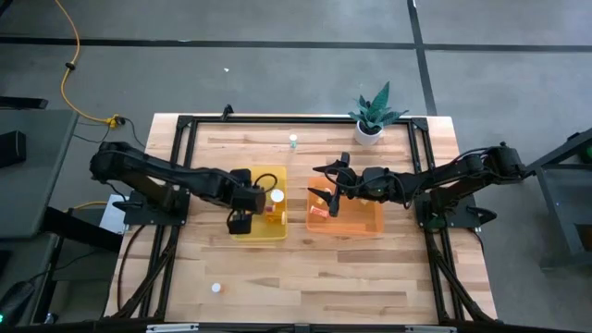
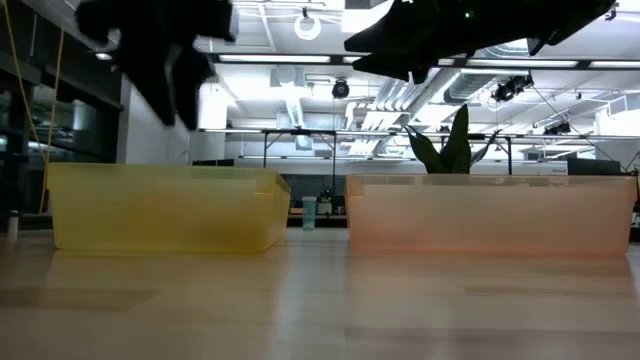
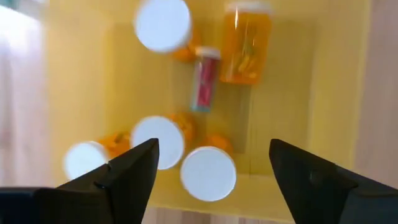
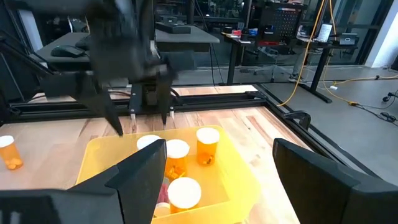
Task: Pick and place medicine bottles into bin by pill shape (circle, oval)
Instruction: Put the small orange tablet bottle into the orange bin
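Several amber medicine bottles with white caps (image 3: 208, 173) and one small clear bottle (image 3: 205, 78) lie or stand in the yellow bin (image 1: 268, 238). My left gripper (image 3: 211, 152) is open and empty above this bin's left part. My right gripper (image 1: 319, 181) is open and empty above the left end of the orange bin (image 1: 361, 227). The right wrist view looks across at the yellow bin (image 4: 236, 168) and its bottles (image 4: 207, 144). One small bottle (image 1: 293, 141) stands on the table by the far edge. Another bottle (image 1: 215, 288) stands near the front left.
A white pot with a green plant (image 1: 370, 125) stands at the far right of the table. The two bins stand side by side at the table's middle, and they show in the low view (image 2: 165, 210) (image 2: 490, 215). A black frame (image 1: 180, 148) runs round the table.
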